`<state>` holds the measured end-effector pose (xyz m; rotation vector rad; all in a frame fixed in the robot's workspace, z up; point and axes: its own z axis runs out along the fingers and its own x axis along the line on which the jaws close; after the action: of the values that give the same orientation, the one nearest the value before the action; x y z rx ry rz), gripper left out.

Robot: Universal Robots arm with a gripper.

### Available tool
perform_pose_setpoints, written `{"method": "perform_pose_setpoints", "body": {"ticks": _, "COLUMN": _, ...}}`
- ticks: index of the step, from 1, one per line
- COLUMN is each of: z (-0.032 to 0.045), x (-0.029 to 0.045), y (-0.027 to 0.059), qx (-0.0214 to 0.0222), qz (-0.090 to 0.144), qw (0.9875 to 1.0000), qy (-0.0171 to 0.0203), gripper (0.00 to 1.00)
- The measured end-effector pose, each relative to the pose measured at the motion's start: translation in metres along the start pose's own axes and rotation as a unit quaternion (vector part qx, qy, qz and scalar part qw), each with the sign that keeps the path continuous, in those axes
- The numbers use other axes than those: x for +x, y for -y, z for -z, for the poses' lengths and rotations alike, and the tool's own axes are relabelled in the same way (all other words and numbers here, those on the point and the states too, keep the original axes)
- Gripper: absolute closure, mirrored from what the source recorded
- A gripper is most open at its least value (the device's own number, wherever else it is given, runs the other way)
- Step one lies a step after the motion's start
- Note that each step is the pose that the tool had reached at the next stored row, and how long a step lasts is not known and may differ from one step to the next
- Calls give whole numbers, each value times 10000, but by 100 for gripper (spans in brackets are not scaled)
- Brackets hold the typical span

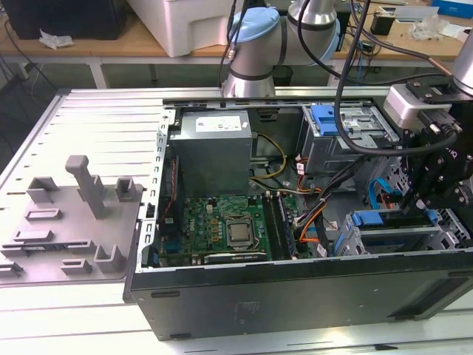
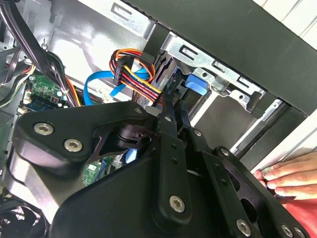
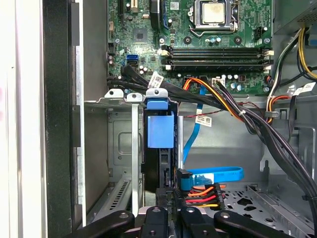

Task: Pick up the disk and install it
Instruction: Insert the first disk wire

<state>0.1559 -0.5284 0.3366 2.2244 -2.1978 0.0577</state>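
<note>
The disk point(image 1: 378, 219) stands on edge in the drive cage point(image 1: 347, 240) at the case's near corner, on the exterior view's right. Its blue carrier tab point(image 3: 161, 130) sits at the top of a cage slot, with the dark drive body running back toward my gripper point(image 3: 172, 206). My black fingers point(image 2: 166, 130) close on the disk's end farthest from the tab point(image 2: 196, 84). In the exterior view my gripper point(image 1: 420, 201) reaches down onto that end of the cage.
Orange, red and blue cables point(image 3: 203, 188) lie right beside the disk's end. The motherboard point(image 1: 222, 225) covers part of the case floor. A second blue carrier point(image 1: 327, 118) sits in the far bay. A person's hand point(image 2: 290, 176) is beyond the case's edge. A grey fixture plate point(image 1: 66, 222) lies on the exterior view's left.
</note>
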Motion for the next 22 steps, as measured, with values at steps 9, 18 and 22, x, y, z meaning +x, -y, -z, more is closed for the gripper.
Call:
{"method": "perform_pose_setpoints", "body": {"ticks": 9, "z": -1, "x": 1, "y": -1, "qx": 0, "qz": 0, "qw": 10000, "qy": 1, "gripper": 82}}
{"method": "perform_pose_setpoints", "body": {"ticks": 18, "z": 55, "x": -10, "y": 0, "qx": 0, "qz": 1, "qw": 10000, "qy": -4, "gripper": 57}}
{"method": "perform_pose_setpoints", "body": {"ticks": 22, "z": 97, "x": -45, "y": -9, "qx": 0, "qz": 0, "qw": 10000, "qy": -11, "gripper": 57}}
